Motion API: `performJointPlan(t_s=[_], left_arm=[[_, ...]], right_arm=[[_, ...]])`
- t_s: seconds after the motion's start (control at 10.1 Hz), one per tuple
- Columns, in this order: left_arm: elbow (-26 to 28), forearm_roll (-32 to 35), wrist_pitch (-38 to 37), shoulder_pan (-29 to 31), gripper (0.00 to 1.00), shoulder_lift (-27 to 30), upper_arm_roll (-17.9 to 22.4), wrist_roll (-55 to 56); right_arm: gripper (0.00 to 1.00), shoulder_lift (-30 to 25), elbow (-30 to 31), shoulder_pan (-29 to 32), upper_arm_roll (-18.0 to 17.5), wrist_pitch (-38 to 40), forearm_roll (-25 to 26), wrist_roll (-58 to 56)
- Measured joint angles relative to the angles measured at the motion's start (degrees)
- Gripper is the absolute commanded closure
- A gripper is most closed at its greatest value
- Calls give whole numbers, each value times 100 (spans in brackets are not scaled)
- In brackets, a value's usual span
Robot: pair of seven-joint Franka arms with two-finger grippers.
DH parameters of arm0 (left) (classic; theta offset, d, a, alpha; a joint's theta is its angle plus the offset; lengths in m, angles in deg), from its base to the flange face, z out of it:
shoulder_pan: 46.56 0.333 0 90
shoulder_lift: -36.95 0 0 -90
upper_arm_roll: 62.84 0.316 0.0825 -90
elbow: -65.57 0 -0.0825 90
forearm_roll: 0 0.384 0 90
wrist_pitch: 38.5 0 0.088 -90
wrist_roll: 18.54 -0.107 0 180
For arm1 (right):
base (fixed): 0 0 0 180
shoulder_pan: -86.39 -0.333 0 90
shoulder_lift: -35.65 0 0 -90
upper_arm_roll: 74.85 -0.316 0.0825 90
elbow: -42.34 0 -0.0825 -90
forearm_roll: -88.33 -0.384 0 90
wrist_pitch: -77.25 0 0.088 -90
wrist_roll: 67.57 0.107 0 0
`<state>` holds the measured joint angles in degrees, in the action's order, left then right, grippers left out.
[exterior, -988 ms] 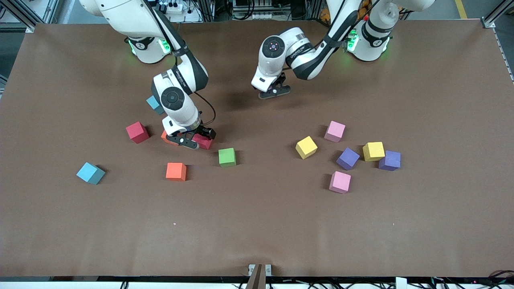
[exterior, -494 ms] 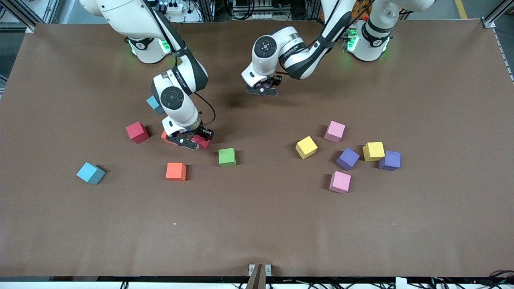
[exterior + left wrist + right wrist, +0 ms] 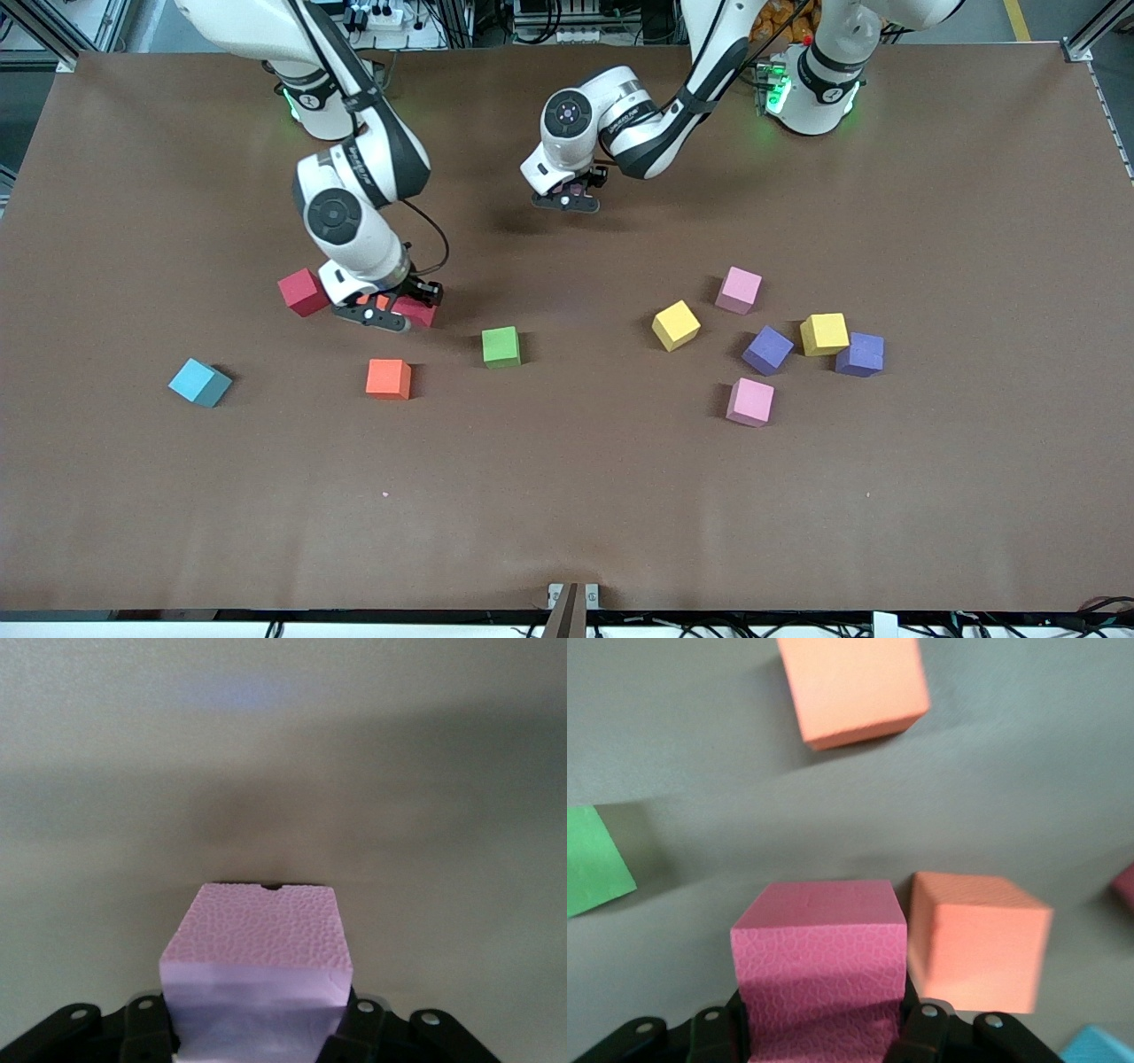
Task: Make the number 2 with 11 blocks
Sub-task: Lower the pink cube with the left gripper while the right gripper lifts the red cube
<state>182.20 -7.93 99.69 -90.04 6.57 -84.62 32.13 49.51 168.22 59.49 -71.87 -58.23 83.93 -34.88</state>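
Note:
My right gripper [image 3: 399, 307] [image 3: 819, 1028] is shut on a red block [image 3: 416, 312] [image 3: 819, 948], low over the table, right beside an orange block [image 3: 979, 939]. Another red block [image 3: 301, 291], an orange one [image 3: 388, 378] and a green one [image 3: 500, 346] lie around it. My left gripper [image 3: 567, 197] [image 3: 257, 1028] is shut on a pink block [image 3: 261, 939] over bare table near the bases. Two yellow [image 3: 676, 324], two purple [image 3: 767, 350] and two pink blocks [image 3: 750, 401] lie toward the left arm's end. The number 2 is out of view.
A light-blue cube [image 3: 200, 382] sits toward the right arm's end, nearer the front camera than the red blocks. A light-blue corner [image 3: 1099, 1050] shows in the right wrist view. Bare brown table [image 3: 567, 496] stretches along the front edge.
The right gripper shut on the red block and moved it toward the right arm's end. The left gripper with the pink block shifted slightly toward the bases and the right arm's end.

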Motion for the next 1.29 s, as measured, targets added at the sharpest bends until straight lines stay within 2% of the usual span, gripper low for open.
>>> performJointPlan(t_s=[0.4,0.69,0.79,0.89,0.99,1.29], left_arm=[[-101,-30,-2,-51,100,-26,187,78],[-238,-30,-5,-60,100,-73,359,92],[-276,-30,-6,-62,75,-125,367,93],[-301,-30,-6,-71,32,-175,367,93],[-323,-30,-21,-76,0,-189,367,105],[-426,-30,-30,-70,0,-176,435,296]], right_arm=[[77,-325,2,598,23,507,-2,-2221],[77,-369,1,727,39,630,-2,-3588],[77,-371,2,729,40,736,2,-3974],[77,-371,2,729,39,824,6,-4311],[77,-372,2,733,43,891,7,-4618],[77,-390,-135,904,59,910,9,-5157]])
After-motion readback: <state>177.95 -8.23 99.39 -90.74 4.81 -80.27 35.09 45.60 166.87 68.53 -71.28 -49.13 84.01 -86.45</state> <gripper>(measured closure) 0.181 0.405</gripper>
